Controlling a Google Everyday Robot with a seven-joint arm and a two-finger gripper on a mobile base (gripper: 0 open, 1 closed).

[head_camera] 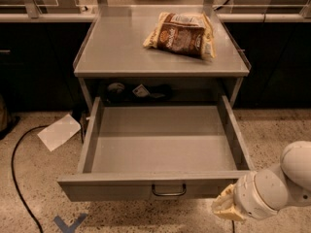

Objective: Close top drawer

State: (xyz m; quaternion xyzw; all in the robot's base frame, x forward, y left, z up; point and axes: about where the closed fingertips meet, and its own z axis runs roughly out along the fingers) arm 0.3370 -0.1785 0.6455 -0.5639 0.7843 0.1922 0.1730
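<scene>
The top drawer (116,189) is a wide shallow grey metal drawer, pulled fully out of the grey cabinet (121,52). Its inside is empty. A small dark wire handle (168,191) sits at the centre of its plain front. My gripper (224,208) is at the lower right, on a white arm (277,186), just in front of and below the right end of the drawer front. Its tan fingers point left toward the front panel.
A brown snack bag (182,33) lies on the cabinet top. Dark items (138,91) sit in the recess behind the drawer. A white paper (59,131) and a black cable (19,178) lie on the speckled floor at left. Blue tape (68,224) marks the floor.
</scene>
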